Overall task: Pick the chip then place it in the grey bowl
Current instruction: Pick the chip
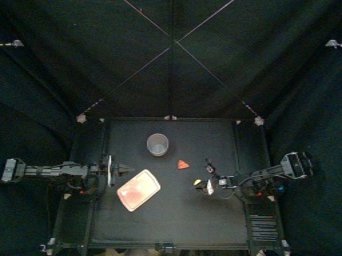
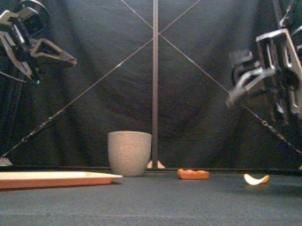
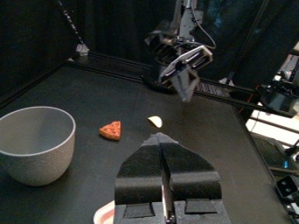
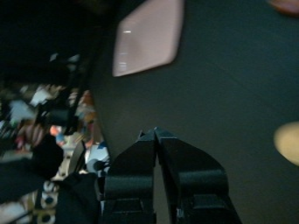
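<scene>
A small pale yellow curved chip (image 1: 197,182) lies on the black table right of centre; it also shows low in the front view (image 2: 255,179) and in the left wrist view (image 3: 155,122). A red-orange triangular toy (image 1: 183,163) lies between it and the tall grey speckled cup (image 1: 158,142), which stands upright toward the back. My right gripper (image 1: 210,184) hangs above the table just right of the chip, jaws together, holding nothing. My left gripper (image 1: 102,172) hovers raised at the left, shut and empty, beside the pink tray (image 1: 138,188).
The flat pink tray (image 2: 53,179) lies front left of the cup (image 2: 130,153) with nothing on it. The red-orange toy (image 2: 193,174) sits between the cup and the chip. The right arm (image 3: 181,66) stands beyond the chip in the left wrist view.
</scene>
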Robot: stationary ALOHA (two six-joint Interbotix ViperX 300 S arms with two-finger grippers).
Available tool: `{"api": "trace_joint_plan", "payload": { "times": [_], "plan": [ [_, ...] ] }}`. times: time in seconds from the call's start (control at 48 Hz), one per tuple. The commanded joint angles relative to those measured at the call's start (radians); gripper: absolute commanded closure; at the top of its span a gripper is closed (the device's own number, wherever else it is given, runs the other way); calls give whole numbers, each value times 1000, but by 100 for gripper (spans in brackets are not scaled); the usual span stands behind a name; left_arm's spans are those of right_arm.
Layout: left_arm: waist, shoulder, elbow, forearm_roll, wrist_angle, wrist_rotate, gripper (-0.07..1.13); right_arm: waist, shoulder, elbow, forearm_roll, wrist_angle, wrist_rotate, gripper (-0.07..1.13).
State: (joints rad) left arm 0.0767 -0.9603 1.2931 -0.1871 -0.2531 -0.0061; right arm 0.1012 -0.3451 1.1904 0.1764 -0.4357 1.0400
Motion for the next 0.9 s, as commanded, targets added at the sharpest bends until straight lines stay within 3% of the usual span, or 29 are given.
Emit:
{"api": "trace_joint_plan", "payload": {
  "times": [0.021, 0.188, 0.271, 0.396, 0.896],
  "plan": [
    [3, 2, -20, -5, -9, -2, 103, -18, -55, 38, 87, 135, 75, 71],
    [3, 0, -14, -9, -11, -2, 103, -15, -153, 67, 150, 230, 169, 28],
    [3, 0, -6, -11, -12, 2, 103, -31, -183, 78, 190, 258, 202, 17],
    [8, 0, 0, -9, -20, 5, 103, -95, -178, 75, 241, 318, 212, 18],
    [9, 0, 17, -8, -18, 6, 103, -127, 86, -20, 344, 416, 213, 19]
  ]
}}
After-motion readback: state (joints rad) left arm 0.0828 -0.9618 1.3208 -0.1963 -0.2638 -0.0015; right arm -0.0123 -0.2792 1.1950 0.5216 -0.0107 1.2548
